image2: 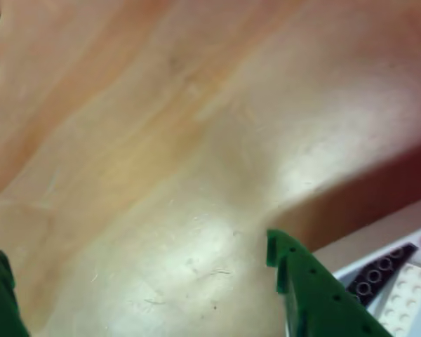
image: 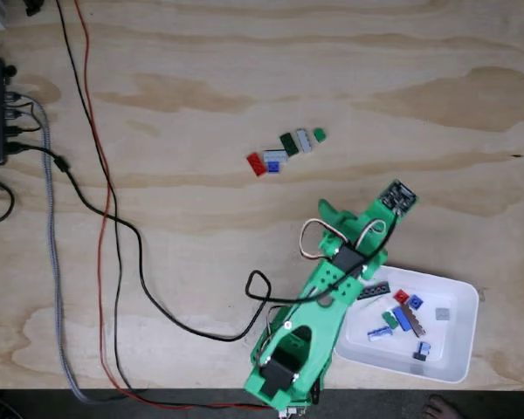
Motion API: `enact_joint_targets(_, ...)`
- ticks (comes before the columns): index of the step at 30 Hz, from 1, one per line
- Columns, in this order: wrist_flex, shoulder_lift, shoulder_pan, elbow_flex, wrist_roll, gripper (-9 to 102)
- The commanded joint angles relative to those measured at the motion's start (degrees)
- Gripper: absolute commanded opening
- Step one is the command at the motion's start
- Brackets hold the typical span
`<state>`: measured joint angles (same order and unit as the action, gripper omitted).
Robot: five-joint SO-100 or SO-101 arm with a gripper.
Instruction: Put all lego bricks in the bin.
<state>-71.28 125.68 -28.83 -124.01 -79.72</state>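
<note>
Lego bricks (image: 286, 149) are lying in two groups in the fixed view: a short row of red, blue, grey, dark green and green pieces out on the worktop (image: 201, 87), and a scatter of black, red, blue, green, grey and brown ones (image: 402, 316) already resting inside the bin (image: 458, 301) at about four o'clock in that picture. The green arm is reaching from the bottom edge toward one o'clock, and its gripper (image: 345, 218) is hovering just beyond the bin's upper-left corner, well apart from the loose row, which is sitting at roughly eleven o'clock from it. In the other view the gripper (image2: 133, 281) is showing two green fingers spread wide with bare wood between them, so it is carrying nothing; the bin's corner, with a black plate and a white brick, is peeking in at four o'clock. By my reading, the arm is travelling between a drop-off and the next pickup. The next move is calling for a reach out to the row, lining up over one end brick, then descending and closing.
</note>
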Motion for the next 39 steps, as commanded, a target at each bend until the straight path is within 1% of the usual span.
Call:
enact_joint_targets(1,18.72,-12.39,9.67,-0.97,-1.67,35)
enact_joint_targets(2,21.71,-15.21,11.25,-2.02,-3.08,34)
enact_joint_targets(4,27.77,-21.62,15.21,-2.11,-1.32,30)
enact_joint_targets(6,31.2,-26.98,18.72,-0.7,-1.93,25)
enact_joint_targets(7,31.2,-29.36,20.57,1.41,-1.49,24)
enact_joint_targets(9,29.79,-33.31,24.17,5.98,-0.53,22)
enact_joint_targets(11,25.22,-38.67,27.16,13.18,-0.18,22)
enact_joint_targets(15,17.14,-46.85,31.64,25.93,0.79,27)
enact_joint_targets(17,14.94,-48.25,33.93,29.36,0.62,29)
enact_joint_targets(20,14.06,-48.87,36.91,31.55,0.53,30)
enact_joint_targets(24,13.1,-51.06,38.41,34.98,0.18,31)
enact_joint_targets(27,14.41,-52.91,38.5,36.21,-0.26,31)
enact_joint_targets(32,16.96,-57.48,34.8,39.9,-1.14,29)
enact_joint_targets(34,18.19,-59.06,33.13,40.96,-1.58,26)
enact_joint_targets(39,18.11,-59.77,31.9,41.04,-2.02,14)
